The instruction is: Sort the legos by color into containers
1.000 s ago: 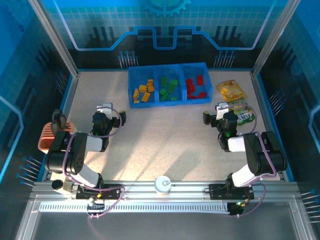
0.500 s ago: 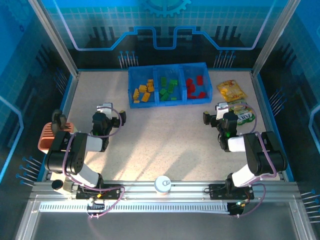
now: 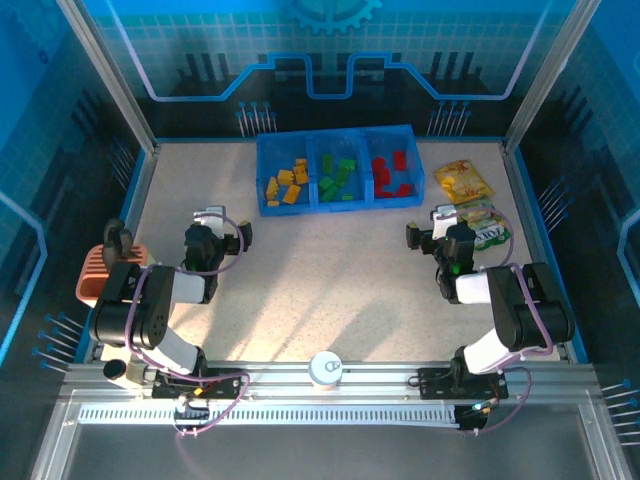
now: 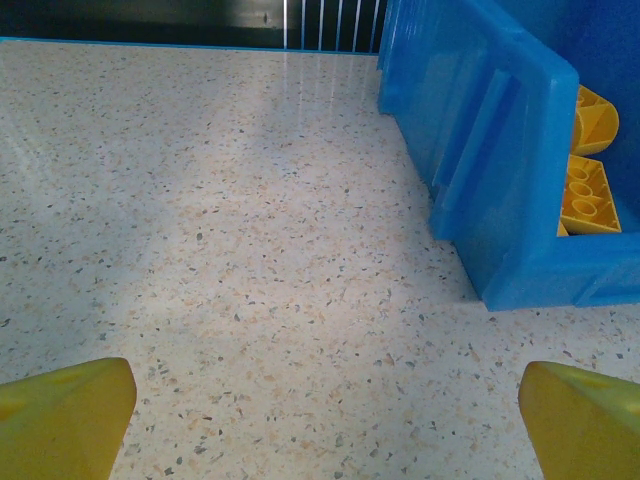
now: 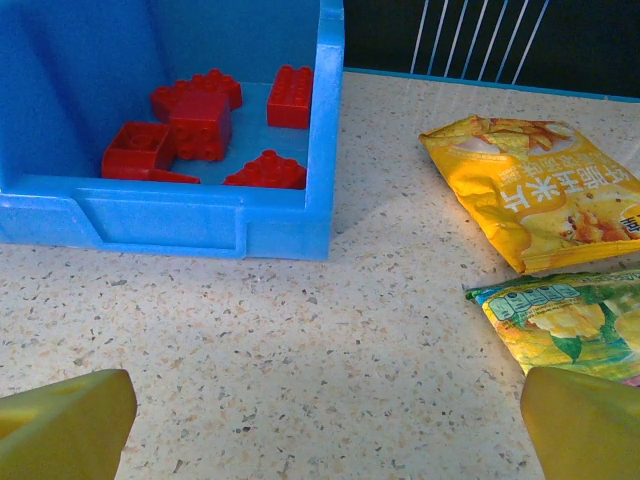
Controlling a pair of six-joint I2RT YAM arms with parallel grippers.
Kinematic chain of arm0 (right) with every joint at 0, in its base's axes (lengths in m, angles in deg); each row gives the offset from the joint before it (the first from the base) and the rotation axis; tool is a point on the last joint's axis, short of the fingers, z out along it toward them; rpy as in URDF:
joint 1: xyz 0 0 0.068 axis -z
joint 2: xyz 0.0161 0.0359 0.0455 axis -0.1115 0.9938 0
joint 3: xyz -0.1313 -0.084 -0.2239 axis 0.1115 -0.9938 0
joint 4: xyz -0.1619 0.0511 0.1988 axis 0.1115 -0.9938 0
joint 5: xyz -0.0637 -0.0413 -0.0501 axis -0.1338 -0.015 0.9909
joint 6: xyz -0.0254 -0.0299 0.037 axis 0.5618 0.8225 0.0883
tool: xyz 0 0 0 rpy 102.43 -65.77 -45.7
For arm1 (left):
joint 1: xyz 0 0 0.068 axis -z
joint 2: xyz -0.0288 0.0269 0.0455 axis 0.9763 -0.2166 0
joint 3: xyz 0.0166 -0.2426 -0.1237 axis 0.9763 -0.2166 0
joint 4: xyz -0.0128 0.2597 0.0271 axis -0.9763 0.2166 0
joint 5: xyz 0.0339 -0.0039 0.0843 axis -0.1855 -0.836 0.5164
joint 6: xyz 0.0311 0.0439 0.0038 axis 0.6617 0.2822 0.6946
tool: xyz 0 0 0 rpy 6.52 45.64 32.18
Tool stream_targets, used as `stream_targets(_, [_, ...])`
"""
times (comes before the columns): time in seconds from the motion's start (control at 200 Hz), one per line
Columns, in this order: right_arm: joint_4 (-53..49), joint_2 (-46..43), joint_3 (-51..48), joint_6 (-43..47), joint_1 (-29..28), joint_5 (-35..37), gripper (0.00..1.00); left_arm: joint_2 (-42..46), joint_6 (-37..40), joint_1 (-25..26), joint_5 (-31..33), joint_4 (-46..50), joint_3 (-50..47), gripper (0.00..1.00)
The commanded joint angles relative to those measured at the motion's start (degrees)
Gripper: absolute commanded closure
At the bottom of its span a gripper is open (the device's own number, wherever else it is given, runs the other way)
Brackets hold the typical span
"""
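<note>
The blue tray (image 3: 424,166) lies at the back middle of the table, and its three containers hold the legos. Yellow-orange legos (image 3: 287,183) fill the left one, green legos (image 3: 338,177) the middle, red legos (image 3: 390,172) the right. My left gripper (image 3: 228,224) stands open and empty over bare table, short of the tray's left end (image 4: 490,180), where yellow legos (image 4: 590,190) show. My right gripper (image 3: 428,224) is also open and empty. It faces the red legos (image 5: 200,120) behind the tray's wall (image 5: 200,215).
A yellow snack packet (image 3: 463,179) and a green one (image 3: 485,224) lie right of the tray, close to my right gripper; both also show from that wrist, yellow packet (image 5: 540,200) and green packet (image 5: 560,320). An orange ribbed holder (image 3: 92,275) sits at the left edge. A white round knob (image 3: 325,367) is between the bases.
</note>
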Motion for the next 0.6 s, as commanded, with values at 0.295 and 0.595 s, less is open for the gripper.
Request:
stream_targets(0.295, [-0.2,-0.5,1.1,0.1,-0.2,-0.2,0.00,0.6,0.2,-0.3,-1.2,0.1,0.9,0.01])
stream_targets(0.595, [-0.8,-0.5,1.3,0.6,-0.2,-1.7,0.00,0.7,0.1,-0.3,-1.2,0.1,0.9,0.01])
